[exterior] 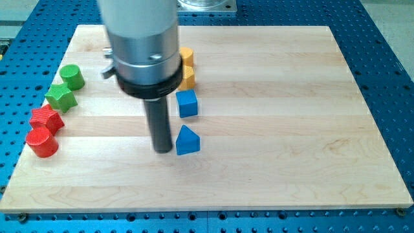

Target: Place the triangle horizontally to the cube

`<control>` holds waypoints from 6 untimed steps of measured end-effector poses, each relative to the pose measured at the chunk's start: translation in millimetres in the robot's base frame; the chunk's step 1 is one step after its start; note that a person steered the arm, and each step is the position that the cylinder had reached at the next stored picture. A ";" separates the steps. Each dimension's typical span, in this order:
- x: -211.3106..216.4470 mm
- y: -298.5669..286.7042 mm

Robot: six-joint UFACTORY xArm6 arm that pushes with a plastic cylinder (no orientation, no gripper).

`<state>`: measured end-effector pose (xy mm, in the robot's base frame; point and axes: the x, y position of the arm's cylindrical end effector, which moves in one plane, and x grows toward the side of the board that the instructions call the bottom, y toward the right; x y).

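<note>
Well, pale wood board on blue perforated bench, w/ coloured blocks.

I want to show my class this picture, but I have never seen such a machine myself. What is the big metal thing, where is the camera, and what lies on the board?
The big silver cylinder is the end of a robot arm. It has no gripper and holds nothing; it ends in a dark rod, and my tip slides over the wooden board to push blocks.

There is one picture, looking down at the board from a slant; where the camera is mounted is not on record.

My tip stands just left of the blue triangle. The blue cube lies above the triangle in the view. Further up are two yellow blocks, partly hidden. At the view's left lie a green cylinder, a green star, a red star and a red cylinder.
</note>
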<state>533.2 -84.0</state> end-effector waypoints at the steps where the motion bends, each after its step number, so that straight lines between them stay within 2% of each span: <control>1: 20.2 15.3; 2: -22.8 56.1; 3: -41.1 101.7; 5: -33.3 120.1; 6: -58.0 141.3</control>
